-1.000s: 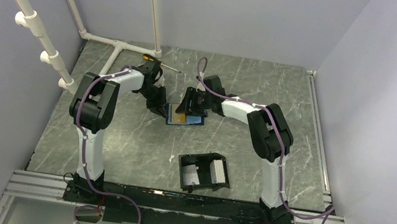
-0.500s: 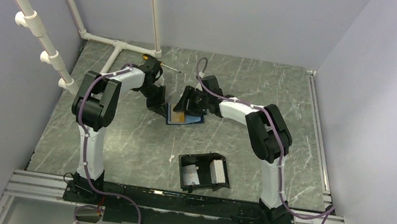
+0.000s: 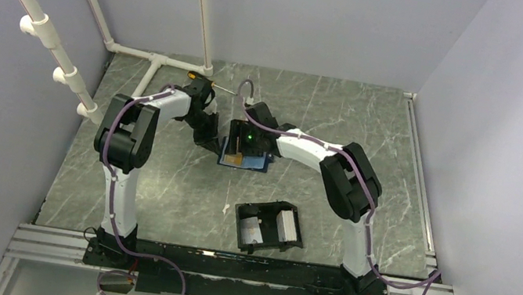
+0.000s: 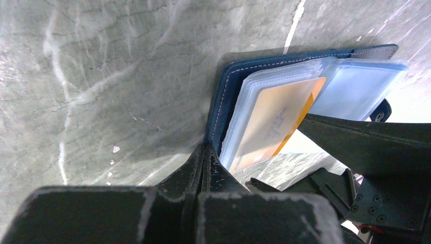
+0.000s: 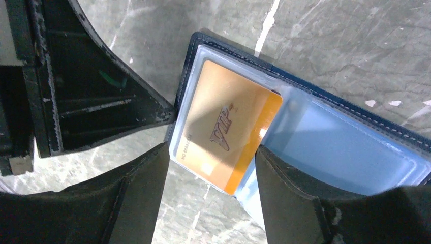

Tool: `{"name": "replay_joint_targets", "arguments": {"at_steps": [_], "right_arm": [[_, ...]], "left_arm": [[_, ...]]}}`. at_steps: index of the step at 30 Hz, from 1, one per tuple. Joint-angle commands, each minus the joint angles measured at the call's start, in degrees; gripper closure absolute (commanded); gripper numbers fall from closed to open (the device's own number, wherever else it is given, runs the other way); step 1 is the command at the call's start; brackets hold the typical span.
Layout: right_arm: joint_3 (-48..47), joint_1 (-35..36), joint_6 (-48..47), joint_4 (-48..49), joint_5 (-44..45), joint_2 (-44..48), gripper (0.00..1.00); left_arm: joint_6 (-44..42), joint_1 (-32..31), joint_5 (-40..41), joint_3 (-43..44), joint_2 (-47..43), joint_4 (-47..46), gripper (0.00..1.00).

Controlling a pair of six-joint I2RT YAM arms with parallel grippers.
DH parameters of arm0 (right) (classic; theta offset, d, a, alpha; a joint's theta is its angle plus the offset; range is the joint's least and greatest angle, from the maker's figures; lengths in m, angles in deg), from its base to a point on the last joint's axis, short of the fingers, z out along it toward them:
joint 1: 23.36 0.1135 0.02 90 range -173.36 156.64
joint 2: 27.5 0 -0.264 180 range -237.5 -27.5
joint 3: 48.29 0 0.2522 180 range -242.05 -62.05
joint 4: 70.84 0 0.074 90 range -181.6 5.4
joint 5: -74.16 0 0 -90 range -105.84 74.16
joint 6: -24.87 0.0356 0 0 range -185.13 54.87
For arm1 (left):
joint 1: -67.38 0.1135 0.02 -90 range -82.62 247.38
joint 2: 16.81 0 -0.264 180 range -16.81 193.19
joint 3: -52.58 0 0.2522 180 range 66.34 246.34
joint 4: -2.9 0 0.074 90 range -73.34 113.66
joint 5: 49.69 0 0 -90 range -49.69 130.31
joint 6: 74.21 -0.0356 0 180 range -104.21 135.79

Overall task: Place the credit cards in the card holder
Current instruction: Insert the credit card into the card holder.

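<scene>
Currently, lt gripper [image 4: 205,150] is seen shut, tips pressed at the edge of the dark blue stitched folding wallet [image 5: 330,147], which is laid open on the grey marble table [image 3: 326,118]. Part-open rt gripper [image 5: 211,150] is held astride a thin orange-gold "VIP" credit card [image 5: 226,129], tucked in the wallet's clear sleeve. Shallow black rectangular card holder [image 3: 238,223] is set nearer the arm bases, well apart.
</scene>
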Motion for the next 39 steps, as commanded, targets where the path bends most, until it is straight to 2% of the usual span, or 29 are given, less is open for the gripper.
{"name": "replay_joint_targets", "arguments": {"at_steps": [1,9,14,19,22,26,30,32,35,39], "right_arm": [[-0.07,-1.48,-5.86,-2.89,-0.84,3.30,0.33],[-3.90,0.82,3.24,-2.89,0.62,-0.76,0.35],[-3.65,1.29,4.00,3.47,-6.27,-0.71,0.36],[-1.75,-1.30,1.35,-2.23,-1.47,3.24,0.35],[-2.97,-2.01,-3.56,-12.04,5.33,9.80,0.31],[-6.54,-1.39,-10.31,-25.63,7.63,18.26,0.24],[-1.79,1.94,-11.76,-37.82,17.38,28.87,0.16],[2.52,3.82,-10.68,-42.16,19.80,34.50,0.07],[8.84,7.67,-6.75,-45.63,21.28,41.88,0.07],[15.33,12.99,0.77,-48.72,24.37,46.53,0.15]], "left_arm": [[-0.18,-1.27,1.78,-0.69,0.53,-1.42,1.00],[0.40,-1.95,-2.38,-1.78,1.02,-3.74,1.00],[-1.09,-2.07,-2.19,-1.54,0.02,-3.00,1.00],[-1.22,-1.87,0.67,-1.01,-0.21,-1.06,1.00],[-1.88,-1.11,3.30,-0.31,-1.56,0.80,0.90],[-3.57,-0.66,4.77,0.64,-4.10,3.60,0.66],[-5.86,-0.66,3.90,1.13,-7.02,6.33,0.46],[-7.41,-0.66,3.99,0.39,-8.57,6.45,0.40],[-9.10,-0.73,5.63,-0.40,-9.78,6.42,0.32],[-9.80,-0.74,5.50,-2.17,-12.01,4.40,0.28]]}}
